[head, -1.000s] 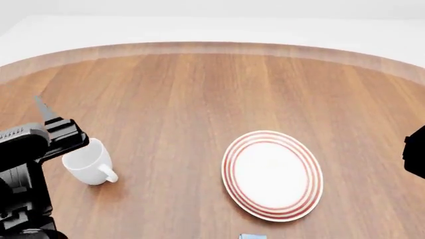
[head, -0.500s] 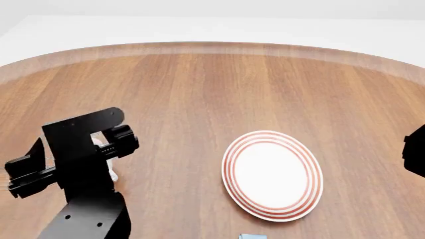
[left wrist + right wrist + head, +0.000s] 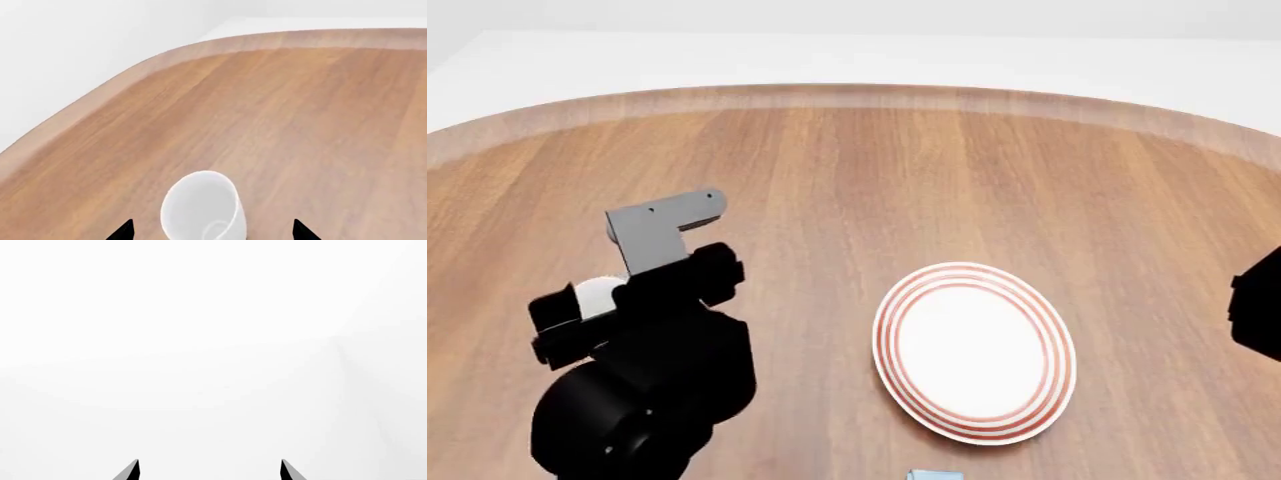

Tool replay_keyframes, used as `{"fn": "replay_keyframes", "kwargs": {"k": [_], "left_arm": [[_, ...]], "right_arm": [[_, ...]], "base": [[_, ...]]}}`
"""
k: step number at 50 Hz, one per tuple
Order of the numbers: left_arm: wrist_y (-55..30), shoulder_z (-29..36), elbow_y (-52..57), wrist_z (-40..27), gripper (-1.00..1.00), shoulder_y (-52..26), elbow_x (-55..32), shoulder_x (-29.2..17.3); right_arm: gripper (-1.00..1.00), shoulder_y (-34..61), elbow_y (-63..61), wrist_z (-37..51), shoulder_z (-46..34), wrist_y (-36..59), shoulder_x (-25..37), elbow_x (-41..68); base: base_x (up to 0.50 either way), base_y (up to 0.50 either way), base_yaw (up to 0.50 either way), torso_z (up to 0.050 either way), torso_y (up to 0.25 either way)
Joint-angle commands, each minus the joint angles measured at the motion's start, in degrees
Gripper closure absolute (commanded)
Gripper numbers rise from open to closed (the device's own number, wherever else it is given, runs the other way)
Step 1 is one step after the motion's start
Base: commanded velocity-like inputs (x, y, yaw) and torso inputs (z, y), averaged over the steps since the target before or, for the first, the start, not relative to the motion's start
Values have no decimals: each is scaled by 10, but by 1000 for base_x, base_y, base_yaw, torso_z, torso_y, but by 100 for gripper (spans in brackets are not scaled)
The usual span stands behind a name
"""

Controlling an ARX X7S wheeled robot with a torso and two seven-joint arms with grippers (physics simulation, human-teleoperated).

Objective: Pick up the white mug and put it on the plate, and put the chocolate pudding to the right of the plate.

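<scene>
The white mug [image 3: 202,207] stands upright on the wooden table [image 3: 300,125], mouth up, beyond the spread fingertips of the left gripper [image 3: 212,231], which grips nothing; the plate [image 3: 974,351] lies well apart to its right (red rings on the rim); the right gripper [image 3: 209,470] is spread wide over blank white; no writing can be read.

Left arm [image 3: 641,390]: extended over table | left gripper [image 3: 212,231]: jaws spread wide | right gripper [image 3: 209,471]: jaws apart, empty.
</scene>
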Motion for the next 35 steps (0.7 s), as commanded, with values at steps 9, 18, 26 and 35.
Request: {"fn": "replay_keyframes", "kwargs": {"k": [9, 18, 26, 35], "left_arm": [[105, 8, -120, -44, -100, -3, -28, 0], [186, 11, -159, -7, -100, 9, -36, 0], [223, 10, -195, 5, -100, 18, -45, -4], [266, 1, -201, 8, -100, 38, -47, -12]], "right_arm": [[-100, -2, -4, -10, 7, 1, -6, -11], [-100, -3, -8, -6, 4, 6, -4, -11], [-100, -4, -7, -5, 2, 5, -2, -12], [-100, -6, -4, -5, -3, 3, -2, -15]], "base": [[0, 0, 0, 0, 0], [0, 0, 0, 0, 0], [0, 0, 0, 0, 0], [0, 0, 0, 0, 0]]}}
